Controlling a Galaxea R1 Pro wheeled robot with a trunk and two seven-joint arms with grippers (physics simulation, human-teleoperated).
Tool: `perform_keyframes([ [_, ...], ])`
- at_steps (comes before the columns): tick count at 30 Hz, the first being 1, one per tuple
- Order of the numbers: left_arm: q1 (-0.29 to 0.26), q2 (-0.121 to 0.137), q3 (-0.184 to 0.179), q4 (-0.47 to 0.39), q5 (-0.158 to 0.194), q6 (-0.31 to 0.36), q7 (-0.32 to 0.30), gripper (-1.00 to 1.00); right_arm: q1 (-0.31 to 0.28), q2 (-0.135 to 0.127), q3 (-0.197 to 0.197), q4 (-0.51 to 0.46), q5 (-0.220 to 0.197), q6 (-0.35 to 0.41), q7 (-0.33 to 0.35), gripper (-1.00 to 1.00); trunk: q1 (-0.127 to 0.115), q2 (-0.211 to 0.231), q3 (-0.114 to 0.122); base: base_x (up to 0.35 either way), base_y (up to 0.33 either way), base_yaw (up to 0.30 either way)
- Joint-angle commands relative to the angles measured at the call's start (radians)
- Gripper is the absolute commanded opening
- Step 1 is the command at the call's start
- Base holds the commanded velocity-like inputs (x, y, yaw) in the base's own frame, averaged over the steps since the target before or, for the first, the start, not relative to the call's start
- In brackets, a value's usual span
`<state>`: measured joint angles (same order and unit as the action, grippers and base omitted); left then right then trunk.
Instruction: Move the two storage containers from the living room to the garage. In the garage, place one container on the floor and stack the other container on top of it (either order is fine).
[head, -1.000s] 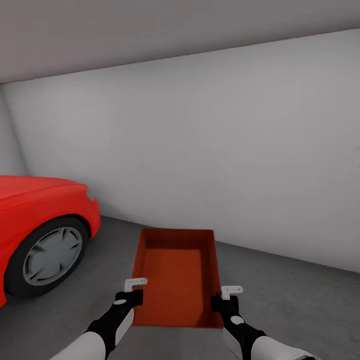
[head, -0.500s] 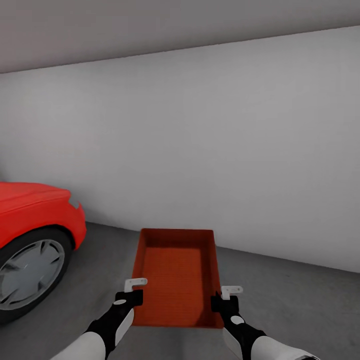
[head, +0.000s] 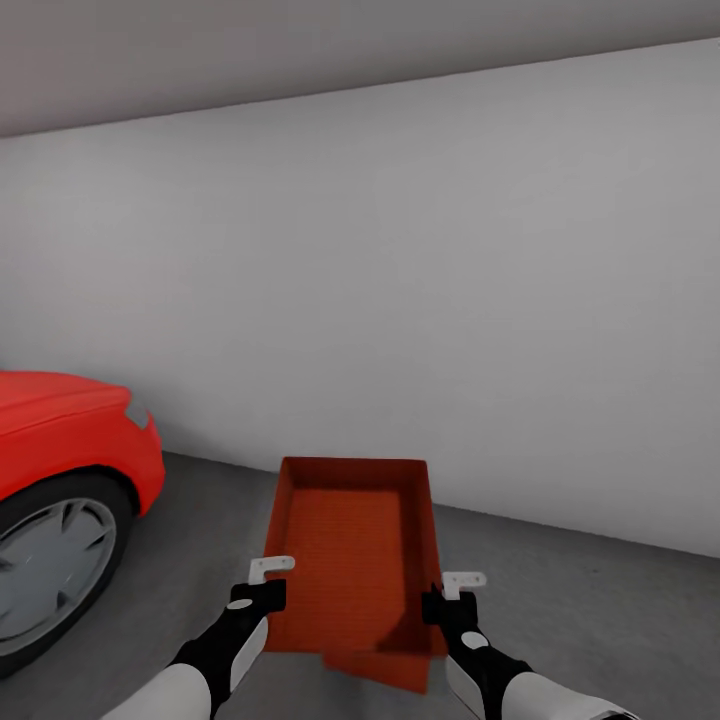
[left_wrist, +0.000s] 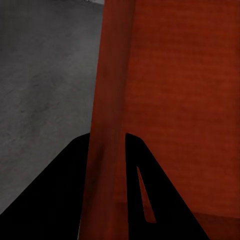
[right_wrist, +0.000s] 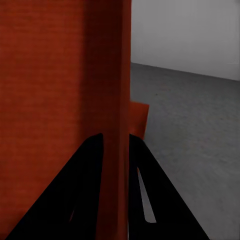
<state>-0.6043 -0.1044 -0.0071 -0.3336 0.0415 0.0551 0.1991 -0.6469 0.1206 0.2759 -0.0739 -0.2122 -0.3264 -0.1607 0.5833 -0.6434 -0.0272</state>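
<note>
Head view shows one red-orange storage container (head: 350, 545), open side up, held level between the two arms above the grey concrete floor (head: 590, 600) of the garage. Beneath its near edge a second red-orange container (head: 385, 668) shows as a corner poking out lower down, its resting place hidden by the upper box. The left claw (head: 258, 590) is closed on the carried container's left long wall near the front corner; in the left wrist view its dark fingers (left_wrist: 65, 195) stand one on each side of that thin wall (left_wrist: 107, 150), pressed against it. The right claw (head: 448, 598) grips the right long wall in the same way, and the right wrist view shows its fingers (right_wrist: 82, 195) clamped on either face of the wall (right_wrist: 117, 125), with the lower container's corner (right_wrist: 140, 120) just past it. A plain white wall (head: 420, 300) stands close behind the boxes. A glossy red car (head: 60, 440), front wheel (head: 40, 575) visible, is parked to the left, well apart from both containers.
</note>
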Motion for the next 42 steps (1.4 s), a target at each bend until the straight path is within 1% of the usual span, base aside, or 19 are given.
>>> perform_keyframes([
  [1, 0.000, -0.001, 0.010, -0.002, 0.000, 0.006, 0.008, -1.00, -0.001, 0.001, -0.018, 0.000, -0.016, -0.005, 0.000, -1.00, 0.001, -0.002, -0.002, 0.316, 0.095, -0.153],
  [8, 0.000, -0.001, 0.010, -0.002, 0.000, 0.006, 0.008, -1.00, -0.002, -0.001, -0.018, 0.000, -0.028, -0.006, 0.001, -1.00, 0.001, -0.002, 0.001, 0.316, 0.095, -0.217],
  [32, 0.000, -0.001, 0.010, -0.002, 0.000, 0.006, 0.008, -1.00, -0.002, -0.003, -0.018, 0.000, -0.029, -0.006, 0.001, -1.00, 0.001, -0.002, 0.009, 0.316, 0.095, -0.271],
  [42, 0.000, -0.001, 0.010, -0.003, 0.000, 0.006, 0.009, -1.00, -0.002, -0.003, -0.018, 0.000, -0.029, -0.006, 0.001, -1.00, 0.001, -0.002, 0.010, 0.316, 0.095, -0.046],
])
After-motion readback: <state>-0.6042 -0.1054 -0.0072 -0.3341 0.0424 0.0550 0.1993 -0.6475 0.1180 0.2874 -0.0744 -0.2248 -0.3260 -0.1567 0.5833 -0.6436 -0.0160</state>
